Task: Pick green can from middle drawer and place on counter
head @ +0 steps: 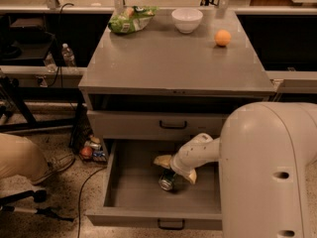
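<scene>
Camera view: the gripper (176,169) reaches down into the pulled-out middle drawer (148,216), its fingers (162,160) spread apart just over the green can (167,181). The can lies on the drawer floor, and the wide stance looks meant to straddle it before lifting it to the worktop (168,58).

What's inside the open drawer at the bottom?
A green can sits in the middle drawer, with the gripper right over it. The robot's arm covers the drawer's right side, so anything there is hidden.
</scene>
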